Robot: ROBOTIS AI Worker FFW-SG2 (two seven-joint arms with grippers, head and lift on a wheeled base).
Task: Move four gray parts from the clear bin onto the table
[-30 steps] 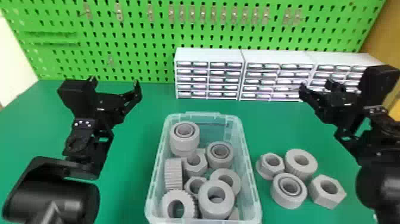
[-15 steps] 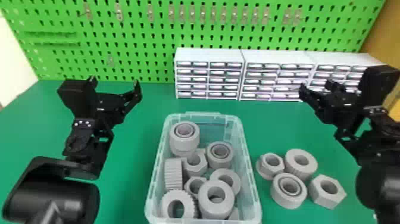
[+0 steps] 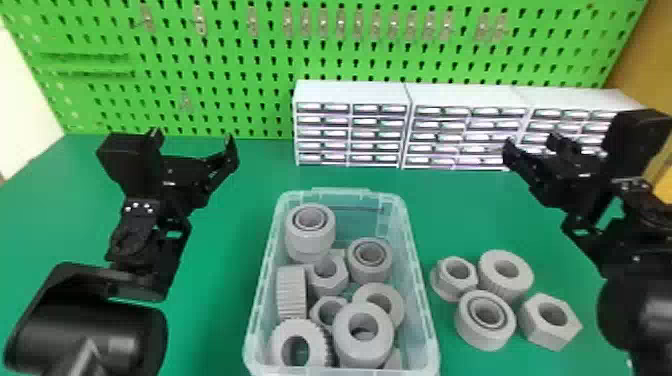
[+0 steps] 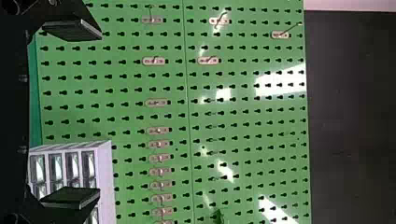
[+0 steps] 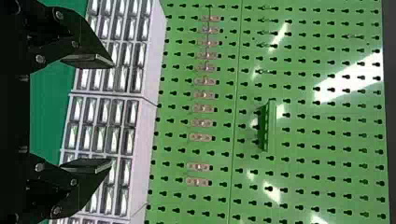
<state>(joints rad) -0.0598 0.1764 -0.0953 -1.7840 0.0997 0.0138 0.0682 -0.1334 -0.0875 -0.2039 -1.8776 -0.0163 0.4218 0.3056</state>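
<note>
In the head view, my left gripper stands open left of and behind the clear bin. My right gripper is open too, behind and to the right of the bin. Several gray parts lie piled in the bin, among them a ridged gear and a thick ring. On the green table right of the bin sit a flanged nut, two round parts, one of them a bearing, and a hex nut. Wide-parted fingers mark the left gripper and the right gripper in their wrist views.
White drawer cabinets stand along the table's back edge, beyond the bin. Behind them rises a green pegboard with small metal hooks. Green table surface lies between the left arm and the bin.
</note>
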